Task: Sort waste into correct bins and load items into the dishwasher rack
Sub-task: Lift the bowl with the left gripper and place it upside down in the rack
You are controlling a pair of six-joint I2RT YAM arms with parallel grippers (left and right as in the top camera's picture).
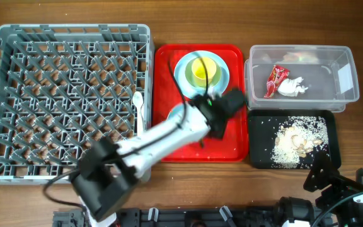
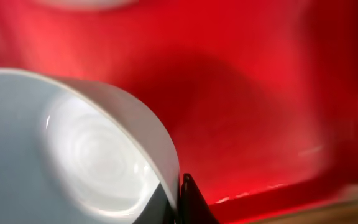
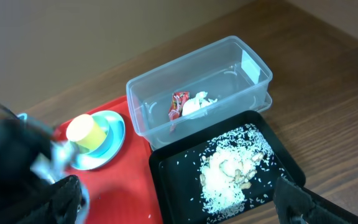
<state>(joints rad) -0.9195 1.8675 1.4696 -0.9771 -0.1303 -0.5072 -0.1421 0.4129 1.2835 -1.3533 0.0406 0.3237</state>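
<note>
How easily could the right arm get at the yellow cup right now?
Probably not easily: the left arm lies across the red tray just in front of the cup, and the right arm sits off past the black tray.

Overhead looks straight down; left wrist sits tight against a bowl (image 2: 73, 155) held above the red tray (image 2: 247, 93), which right wrist views obliquely from farther back.

A red wrapper (image 1: 274, 81) and a white tissue (image 1: 292, 86) lie in the clear tub (image 1: 326, 79), rice scraps (image 1: 295, 140) in the black tray (image 1: 260, 142), the yellow-green cup (image 1: 201, 70) upright on the blue plate (image 1: 183, 75), and a white spoon (image 1: 138, 104) at the grey rack's (image 1: 62, 101) right edge.
</note>
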